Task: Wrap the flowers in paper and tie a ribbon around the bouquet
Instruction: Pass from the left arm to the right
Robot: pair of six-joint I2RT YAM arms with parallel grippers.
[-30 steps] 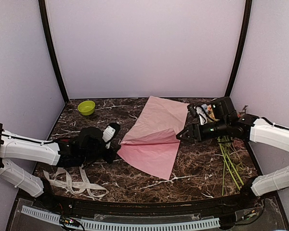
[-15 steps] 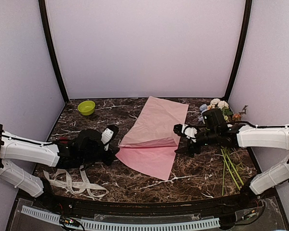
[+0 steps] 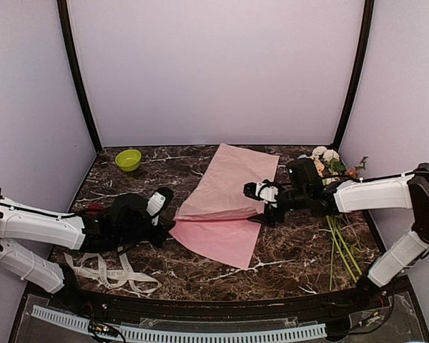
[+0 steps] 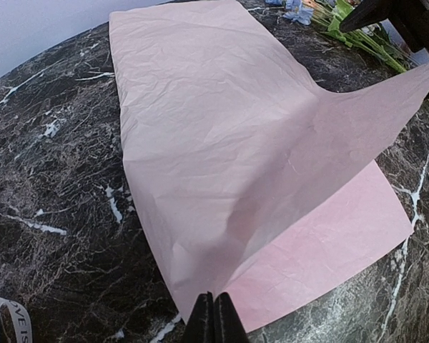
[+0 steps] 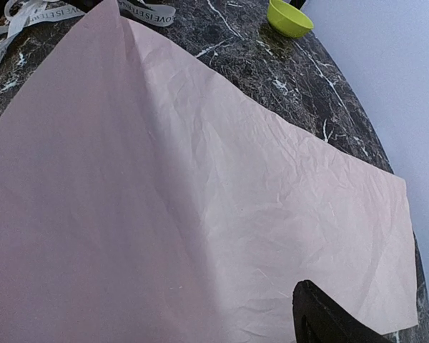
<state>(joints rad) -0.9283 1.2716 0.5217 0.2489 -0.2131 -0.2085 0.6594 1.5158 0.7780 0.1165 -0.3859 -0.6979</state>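
Since a second ago your right gripper (image 3: 256,205) has come left off the flowers (image 3: 326,154), which now lie uncovered on the right side of the counter (image 3: 293,250). It hangs with jaws wide apart at the right edge of the raised fold of the paper (image 3: 232,179). Your left gripper (image 4: 214,318) is pinched shut on the paper's near left corner, with the sheet lying mid-counter. The bowl (image 3: 128,159) at the far left shows only its green inside, and the ribbon (image 3: 104,268) lies loose by the left arm.
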